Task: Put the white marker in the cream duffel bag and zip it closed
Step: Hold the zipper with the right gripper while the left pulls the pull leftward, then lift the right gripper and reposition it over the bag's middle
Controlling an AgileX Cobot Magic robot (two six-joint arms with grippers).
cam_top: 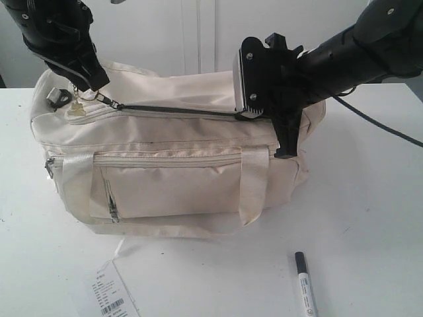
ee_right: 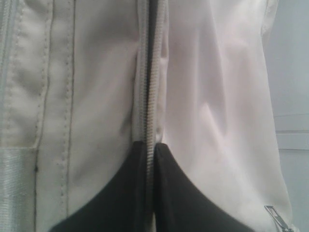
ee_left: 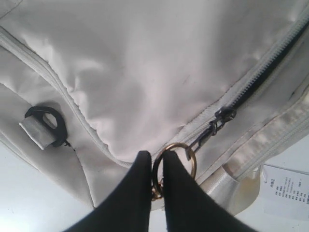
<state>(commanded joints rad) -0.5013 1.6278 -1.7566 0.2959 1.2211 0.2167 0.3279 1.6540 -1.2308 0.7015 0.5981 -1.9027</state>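
Marker [cam_top: 305, 284] lies on worktop [cam_top: 370, 218], near right, outside bag [cam_top: 165, 185]. Left end effector [ee_left: 153, 155] pinches ring pull [ee_left: 186, 150]; right end effector [ee_right: 150, 145] pinches the zip seam. Looks like the opening step. Next: release, fetch marker.

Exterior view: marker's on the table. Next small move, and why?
Likely release the right gripper from the top zipper and move it toward the white marker. The zipper shows a dark gap with its pull ring pinched by the left gripper at the far end, so the cream duffel bag looks open; the marker lies on the right arm's side.
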